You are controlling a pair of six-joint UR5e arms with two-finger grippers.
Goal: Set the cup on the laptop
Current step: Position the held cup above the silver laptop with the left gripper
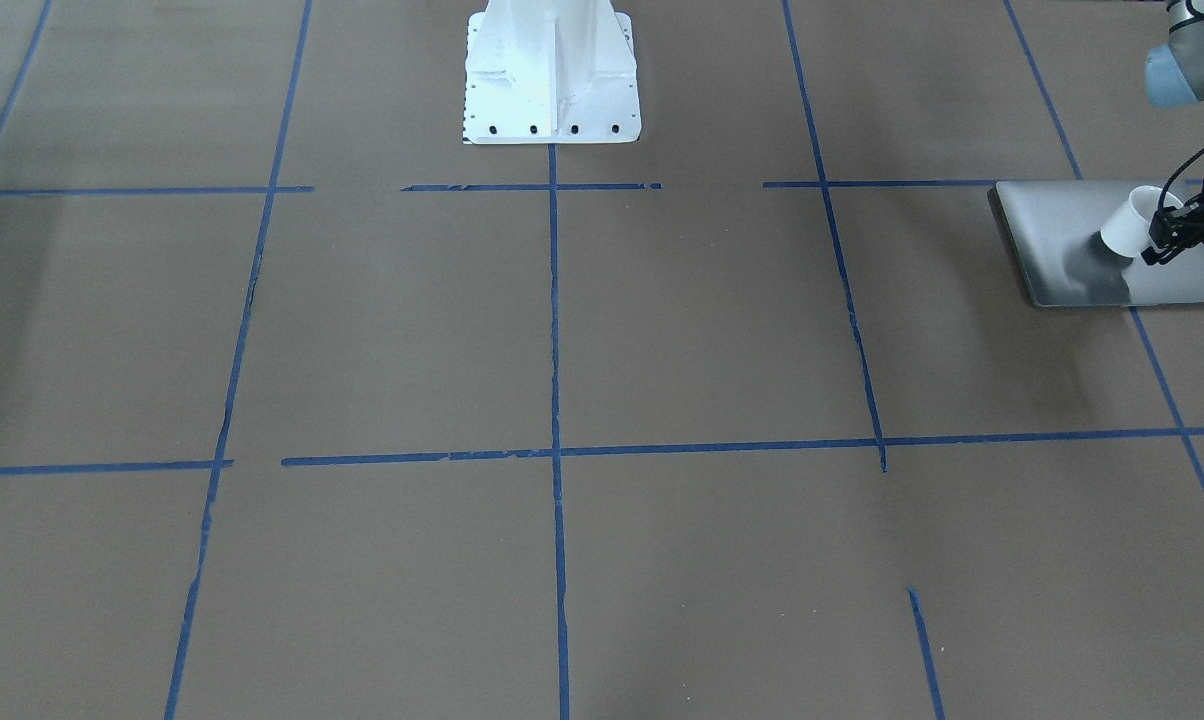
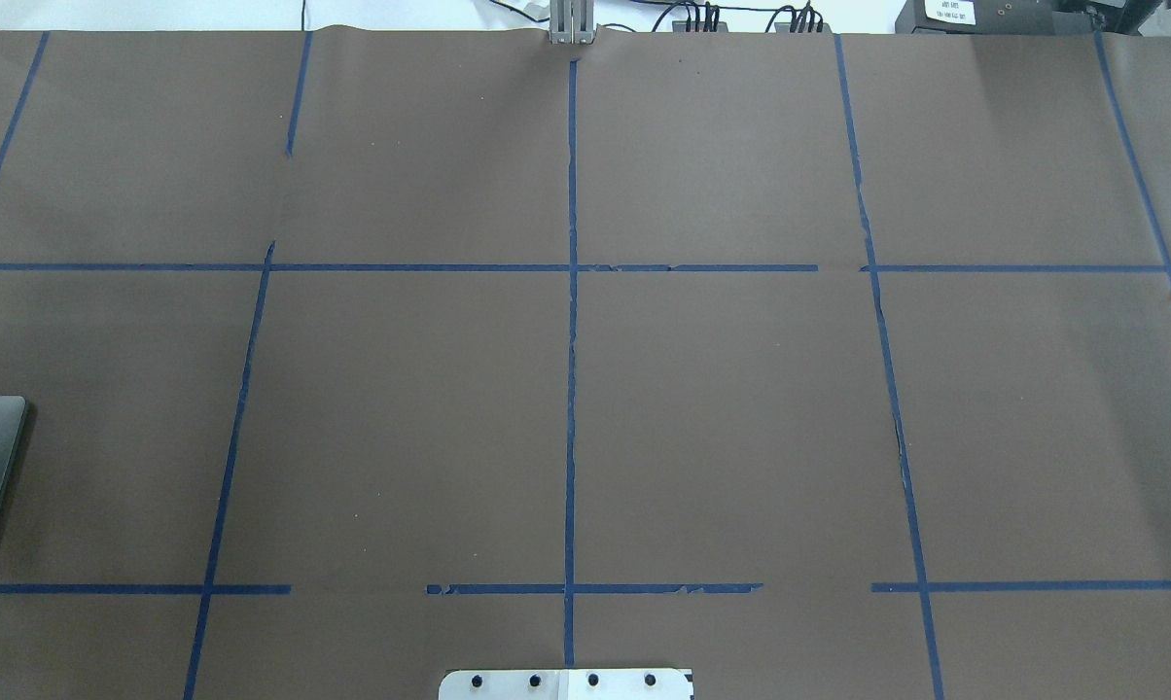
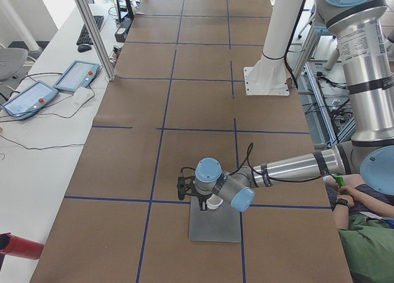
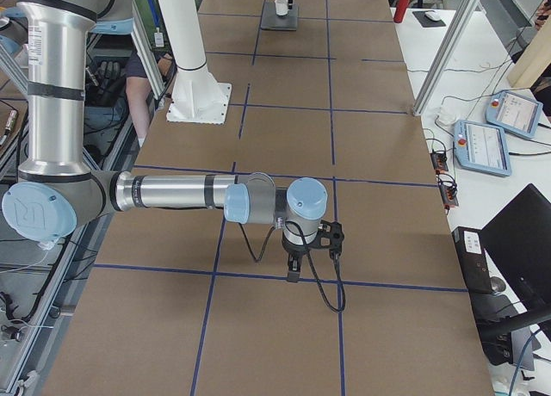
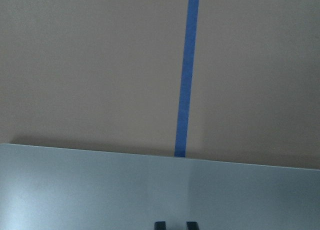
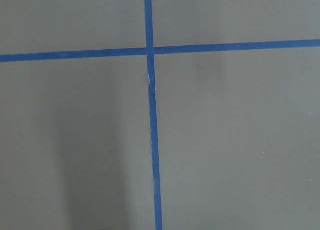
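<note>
A brown table (image 1: 662, 330) gridded with blue tape (image 1: 554, 300) is filling the scene, with the laptop (image 1: 1057, 225) lying closed at the end on the robot's left. The left gripper (image 1: 1167, 240) is pinching the cup (image 1: 1127, 228) by its rim over the laptop, the base at or just above the metal; contact is hard to judge. The right gripper (image 4: 293, 271) is hanging over bare table well apart, and whether it is open cannot be told. The placing looks nearly complete: next the cup needs settling flat, the grip loosening, then a straight lift clear of the rim.
</note>
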